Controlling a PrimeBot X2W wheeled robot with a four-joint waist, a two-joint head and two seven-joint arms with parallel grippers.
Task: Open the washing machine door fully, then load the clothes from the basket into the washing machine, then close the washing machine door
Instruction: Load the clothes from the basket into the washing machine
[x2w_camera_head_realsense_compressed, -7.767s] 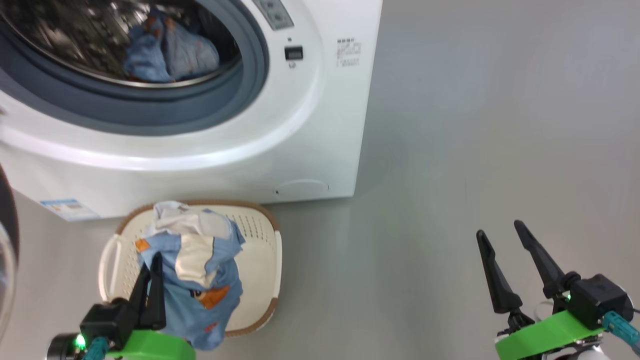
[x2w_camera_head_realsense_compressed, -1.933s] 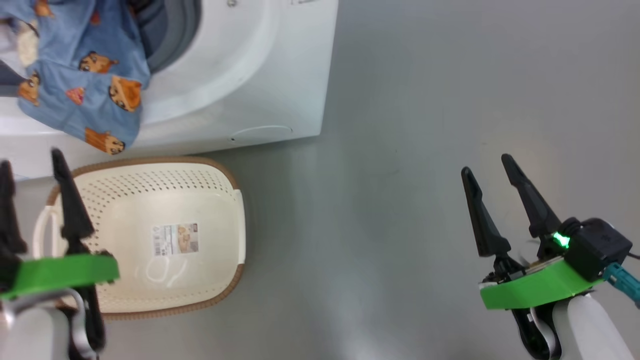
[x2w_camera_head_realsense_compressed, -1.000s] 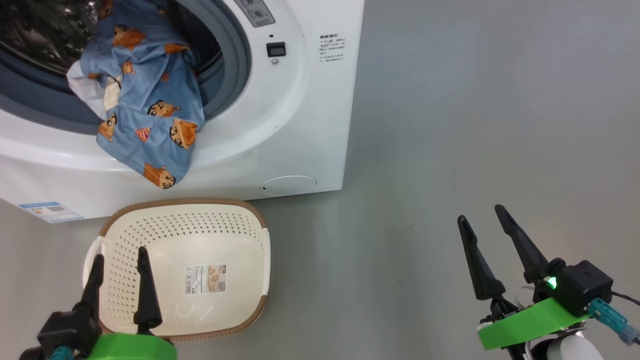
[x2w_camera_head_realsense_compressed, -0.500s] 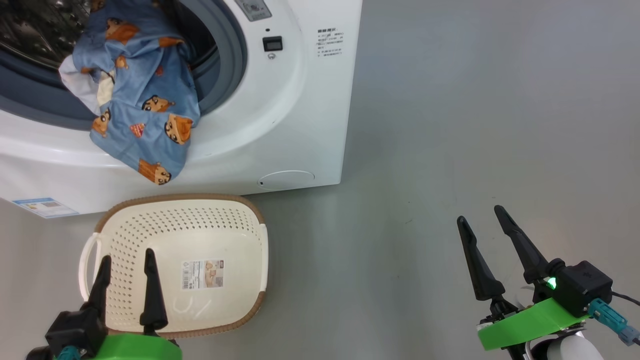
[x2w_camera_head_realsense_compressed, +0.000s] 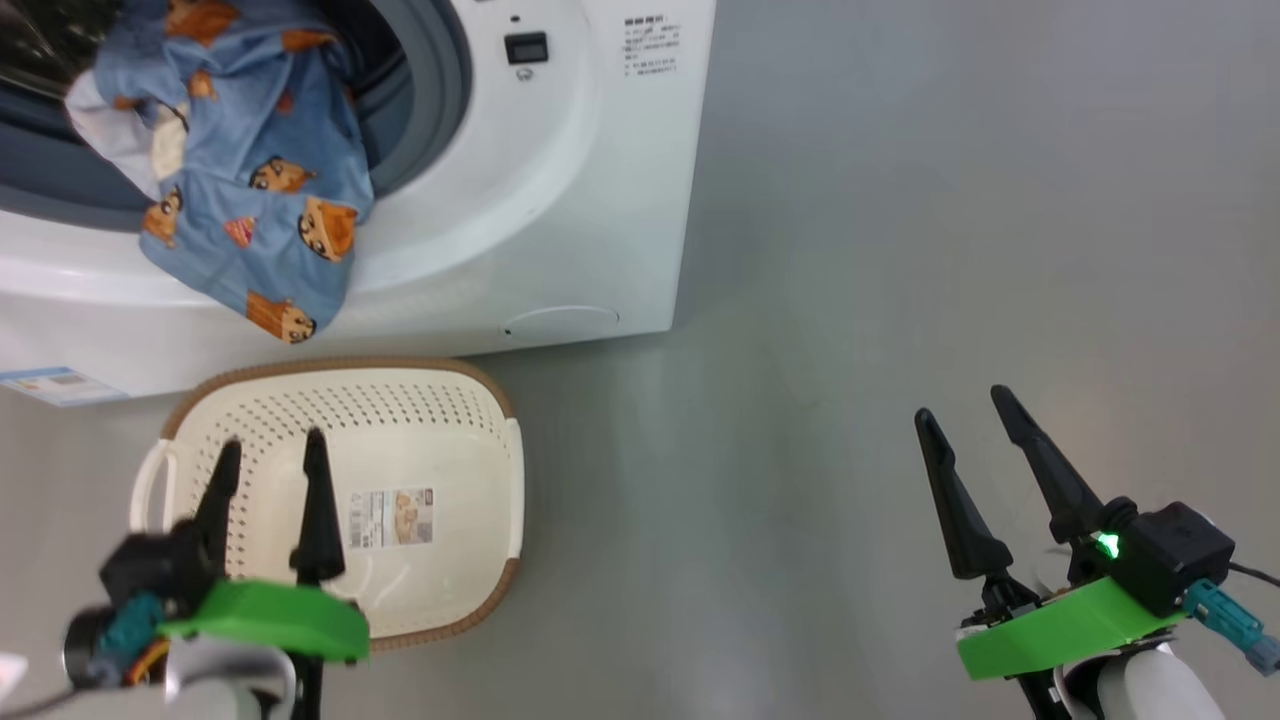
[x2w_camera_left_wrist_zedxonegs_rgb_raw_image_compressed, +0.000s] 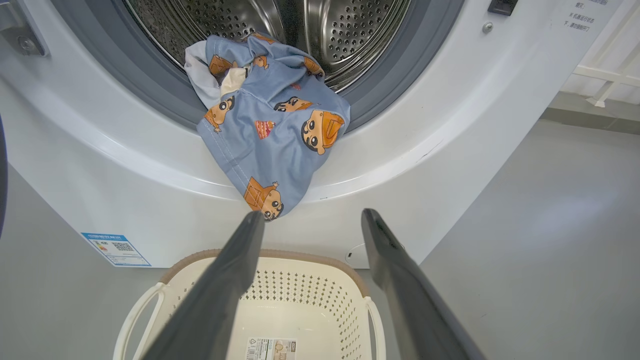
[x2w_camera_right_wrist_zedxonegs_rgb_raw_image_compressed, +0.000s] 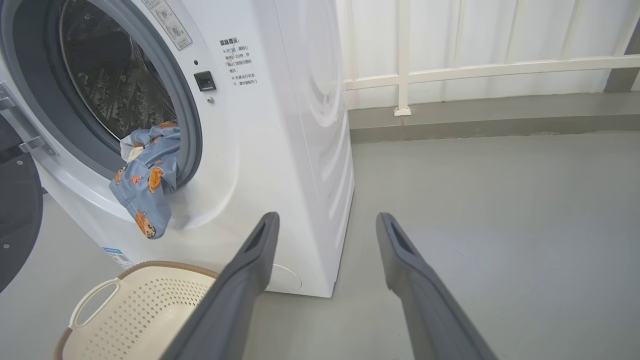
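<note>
Clothes (x2w_camera_head_realsense_compressed: 250, 170) gone from basket (x2w_camera_head_realsense_compressed: 450, 420), now draped over washing machine (x2w_camera_head_realsense_compressed: 560, 180) rim, left claw (x2w_camera_head_realsense_compressed: 274, 440) and right claw (x2w_camera_head_realsense_compressed: 959, 401) spread wide, empty

drum (x2w_camera_left_wrist_zedxonegs_rgb_raw_image_compressed: 350, 35): perforated shiny steel | basket (x2w_camera_head_realsense_compressed: 440, 412): matt plastic | clothes (x2w_camera_left_wrist_zedxonegs_rgb_raw_image_compressed: 270, 140): soft cloth

Upper drum mouth of white front-loading washing machine (x2w_camera_head_realsense_compressed: 560, 200) open, lower lip blocked by light blue cartoon-print cloth (x2w_camera_left_wrist_zedxonegs_rgb_raw_image_compressed: 275, 130) draped over grey rubber gasket (x2w_camera_left_wrist_zedxonegs_rgb_raw_image_compressed: 165, 95), cream perforated plastic basket (x2w_camera_head_realsense_compressed: 440, 400) on the ground just before it, grey floor (x2w_camera_head_realsense_compressed: 900, 250) free on the right

Laundry corner: washing machine (x2w_camera_head_realsense_compressed: 560, 200), basket (x2w_camera_head_realsense_compressed: 420, 410)
</note>
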